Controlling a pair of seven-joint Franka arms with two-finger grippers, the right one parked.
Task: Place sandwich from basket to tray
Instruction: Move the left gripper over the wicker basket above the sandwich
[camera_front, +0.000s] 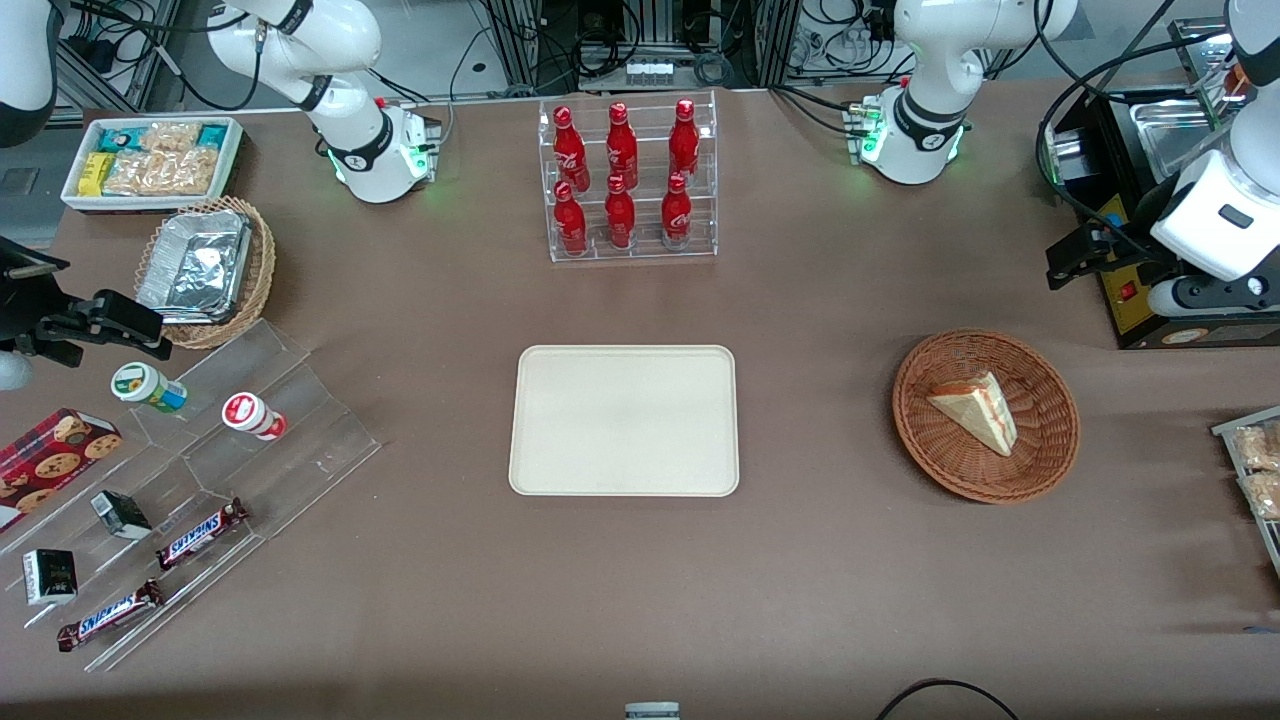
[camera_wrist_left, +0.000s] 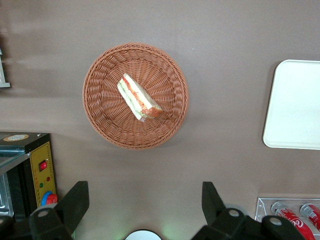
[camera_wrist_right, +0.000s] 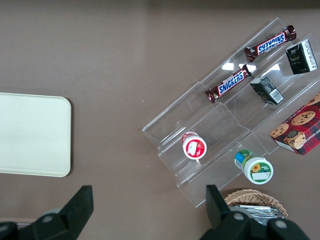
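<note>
Sandwich (camera_wrist_left: 139, 97) lay on its side in the basket (camera_wrist_left: 100, 115), filling edge exposed for a grasp. Gripper (camera_wrist_left: 145, 200) hovered high beside the basket, fingers spread wide apart, holding nothing. Tray (camera_front: 560, 470) waited empty, well apart from the basket.

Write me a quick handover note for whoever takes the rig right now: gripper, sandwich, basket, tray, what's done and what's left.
Gripper: open, holding nothing, raised above the table beside the basket, toward the working arm's end.
Sandwich: lying in the basket, untouched.
Tray: mid-table, nothing on it.
Done: nothing yet.
Left: descend, grasp the sandwich, carry it over, set it on the tray.
</note>
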